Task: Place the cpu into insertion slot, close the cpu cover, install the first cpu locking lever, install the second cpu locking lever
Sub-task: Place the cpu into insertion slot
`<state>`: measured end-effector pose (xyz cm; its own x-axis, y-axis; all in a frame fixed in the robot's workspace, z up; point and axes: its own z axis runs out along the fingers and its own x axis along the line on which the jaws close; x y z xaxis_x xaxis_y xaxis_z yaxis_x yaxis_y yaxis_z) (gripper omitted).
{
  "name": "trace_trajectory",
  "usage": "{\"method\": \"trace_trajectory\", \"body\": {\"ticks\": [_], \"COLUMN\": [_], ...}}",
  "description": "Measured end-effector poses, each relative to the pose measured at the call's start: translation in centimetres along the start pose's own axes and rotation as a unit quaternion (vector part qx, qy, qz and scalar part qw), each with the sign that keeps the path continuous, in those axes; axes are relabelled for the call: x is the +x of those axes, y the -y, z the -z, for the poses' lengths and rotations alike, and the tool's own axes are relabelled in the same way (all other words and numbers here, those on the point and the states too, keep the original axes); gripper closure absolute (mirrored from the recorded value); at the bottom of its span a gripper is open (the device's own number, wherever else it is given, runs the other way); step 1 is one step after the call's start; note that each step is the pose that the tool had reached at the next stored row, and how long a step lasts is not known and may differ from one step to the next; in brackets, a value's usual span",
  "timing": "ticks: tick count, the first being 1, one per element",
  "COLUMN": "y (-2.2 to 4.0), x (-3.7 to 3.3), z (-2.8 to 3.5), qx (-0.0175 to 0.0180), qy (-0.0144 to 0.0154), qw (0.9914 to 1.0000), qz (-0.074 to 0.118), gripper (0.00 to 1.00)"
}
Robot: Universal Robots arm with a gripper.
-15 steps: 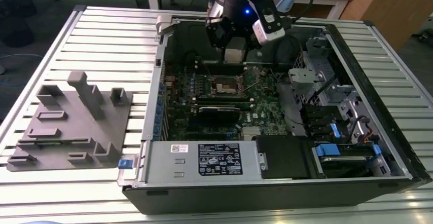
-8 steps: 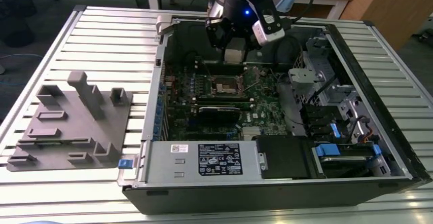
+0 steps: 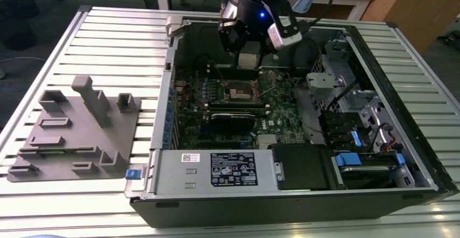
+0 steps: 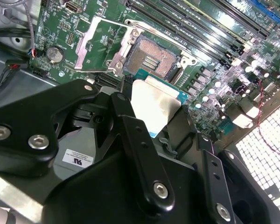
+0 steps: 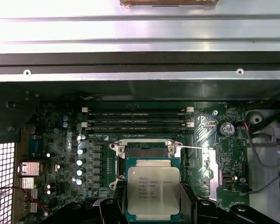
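My gripper (image 3: 247, 60) is shut on the cpu (image 5: 153, 189), a flat square chip with a silvery top, gripped by its two side edges. I hold it over the green motherboard inside the open computer case (image 3: 420, 157). The insertion slot (image 4: 151, 58) lies just beyond the chip, a dark square socket with a silver rim and nothing in it. The cpu cover (image 4: 82, 49) is flipped open and rests flat on the board beside the slot. In the exterior view the insertion slot (image 3: 241, 91) sits below and in front of the gripper. A thin metal locking lever (image 5: 198, 147) stretches out from the socket frame.
A grey plastic fixture (image 3: 79, 125) stands on the slatted table at the exterior view's left. Inside the case are a silver power supply (image 3: 215, 168), a drive cage (image 3: 345, 98), long memory slots (image 5: 137, 119) and a black card (image 3: 234, 117) near the socket.
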<state>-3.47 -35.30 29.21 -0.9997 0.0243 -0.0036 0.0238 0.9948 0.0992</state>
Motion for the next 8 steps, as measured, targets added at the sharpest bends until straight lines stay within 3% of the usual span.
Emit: {"method": "trace_trajectory", "body": {"ticks": [8], "y": [0.04], "x": [0.0], "z": [-0.38], "qx": [-0.0001], "qy": [0.0], "qw": [1.0], "qz": [0.0], "gripper": [0.46]}}
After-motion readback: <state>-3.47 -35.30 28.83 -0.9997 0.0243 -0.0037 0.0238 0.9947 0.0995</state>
